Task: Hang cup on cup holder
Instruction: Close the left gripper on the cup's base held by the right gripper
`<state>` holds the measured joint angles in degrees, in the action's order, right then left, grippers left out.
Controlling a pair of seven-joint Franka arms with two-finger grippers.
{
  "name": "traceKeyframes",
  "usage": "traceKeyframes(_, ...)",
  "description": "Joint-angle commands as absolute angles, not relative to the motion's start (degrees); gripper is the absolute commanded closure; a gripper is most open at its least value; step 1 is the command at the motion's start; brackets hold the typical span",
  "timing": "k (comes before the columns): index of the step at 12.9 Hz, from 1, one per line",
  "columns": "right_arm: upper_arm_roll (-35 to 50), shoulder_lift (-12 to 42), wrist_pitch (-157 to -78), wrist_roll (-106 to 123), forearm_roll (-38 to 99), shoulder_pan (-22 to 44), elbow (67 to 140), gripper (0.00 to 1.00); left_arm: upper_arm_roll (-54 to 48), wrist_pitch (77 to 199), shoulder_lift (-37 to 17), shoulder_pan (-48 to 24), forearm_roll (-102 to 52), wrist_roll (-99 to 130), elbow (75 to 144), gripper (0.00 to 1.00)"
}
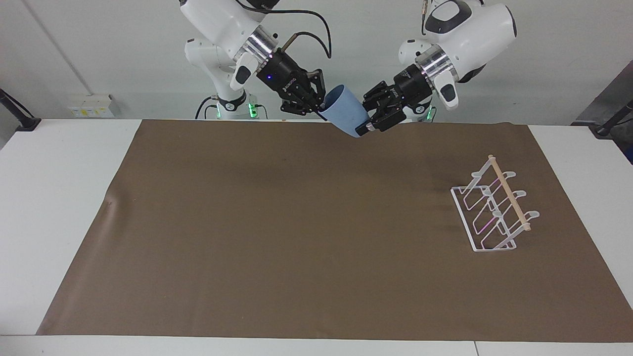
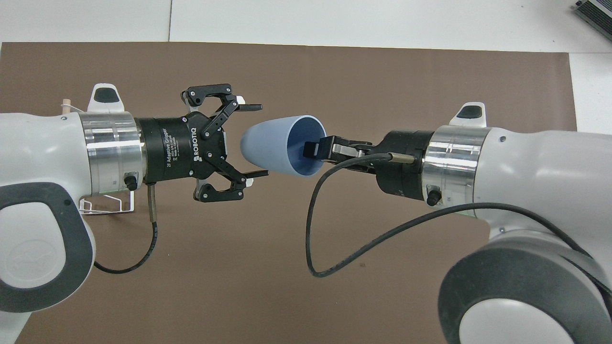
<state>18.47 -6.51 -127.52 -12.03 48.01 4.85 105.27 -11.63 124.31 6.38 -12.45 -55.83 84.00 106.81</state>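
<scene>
Half done at most, I judge: right gripper [image 1: 319, 105] jaws pinch the cup [image 1: 346, 114] by its rim, upper middle of the frame; left gripper [image 1: 368, 126] jaws stand open around its base. Handover and hanging on the cup holder [image 1: 494, 207] remain.

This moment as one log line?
phase: handover; right gripper: shut on rim of light blue plastic tumbler; left gripper: open around its base; white wire rack: empty

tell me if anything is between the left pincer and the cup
Nothing visible stands between them. The open left pincer has a fingertip on each side of the narrow base of the cup in mid-air, with only bare gap between. The right pincer grips the cup's rim, clear of that end.
</scene>
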Motion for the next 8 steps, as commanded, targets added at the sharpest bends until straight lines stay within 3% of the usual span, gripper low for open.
traceKeyframes(1,19.0,-8.6,-127.5,-13.3,49.3,4.7,107.3,1.0,-11.3,122.4,6.0,-12.4,-56.5,83.2,106.1,1.0)
traceKeyframes(4,19.0,-8.6,-127.4,-12.6,49.1,4.7,107.3,1.0,-11.3,121.6,6.1,-12.2,-55.5,83.1,106.1,1.0)
traceKeyframes(5,19.0,-8.6,-127.3,-12.6,49.1,4.7,107.3,0.86,-11.3,121.6,6.1,-12.1,-55.4,83.2,106.1,1.0)
traceKeyframes(6,19.0,-8.6,-126.4,-12.6,49.1,4.6,107.2,0.79,-11.3,121.6,6.1,-12.1,-55.4,83.2,106.1,1.0)
traceKeyframes(7,18.9,-8.6,-125.9,-12.4,48.8,4.6,107.2,0.47,-11.3,121.5,6.1,-12.0,-55.5,83.2,106.2,1.0)
traceKeyframes(8,18.9,-8.5,-125.9,-12.4,48.5,4.6,107.2,0.0,-11.3,121.0,6.1,-11.8,-55.5,83.2,106.1,1.0)
